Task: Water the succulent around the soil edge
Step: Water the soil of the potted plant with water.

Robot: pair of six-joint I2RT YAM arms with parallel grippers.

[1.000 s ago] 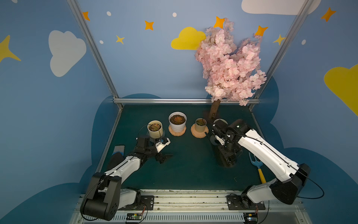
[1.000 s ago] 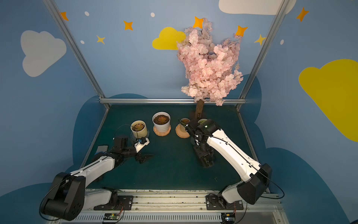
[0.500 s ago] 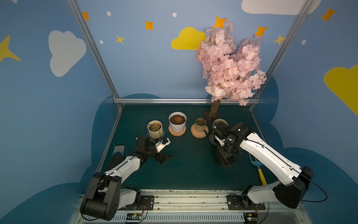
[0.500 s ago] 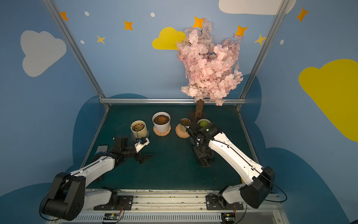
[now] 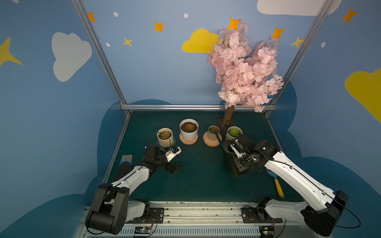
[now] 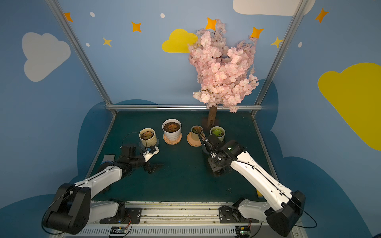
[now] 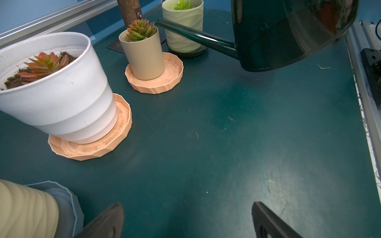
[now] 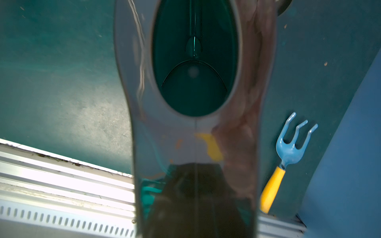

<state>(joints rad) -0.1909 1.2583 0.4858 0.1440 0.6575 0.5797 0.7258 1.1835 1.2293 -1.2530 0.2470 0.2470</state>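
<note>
So the right end effector [image 5: 239, 164] is clamped on the dark green plastic watering can [image 7: 288, 37], spout tip right at the rim of the small beige pot [image 7: 144, 55] holding the red-green succulent [image 7: 140, 31], on a peach ridged saucer [image 7: 156, 82]. Meanwhile the left end effector [image 7: 185, 224] hangs wide open, low over the teal table [image 7: 226, 144].

- Pots, four: cream pot [image 5: 165, 142], white pot [image 5: 189, 134], beige pot [image 5: 211, 136], green pot [image 7: 183, 14].
- Succulents [image 5: 188, 127], four: one to each pot.
- Saucers, four, one beneath each pot: peach saucers [image 7: 90, 153], two; pale-blue saucer [image 7: 68, 197], one; dark saucer [image 7: 191, 54], one.
- Watering can [image 7: 288, 35], one, with a single spout.
- Blossom tree [image 5: 243, 68], one, on a single trunk.
- Rake [image 8: 288, 148], one; tines, three; handle, one.
- Arms, two: left arm [image 5: 132, 179], right arm [image 5: 294, 177].
- Grey object [image 5: 126, 159] at the mat's left edge, one; kind cannot be told.
- Mat [image 5: 195, 175], one, under the pots.
</note>
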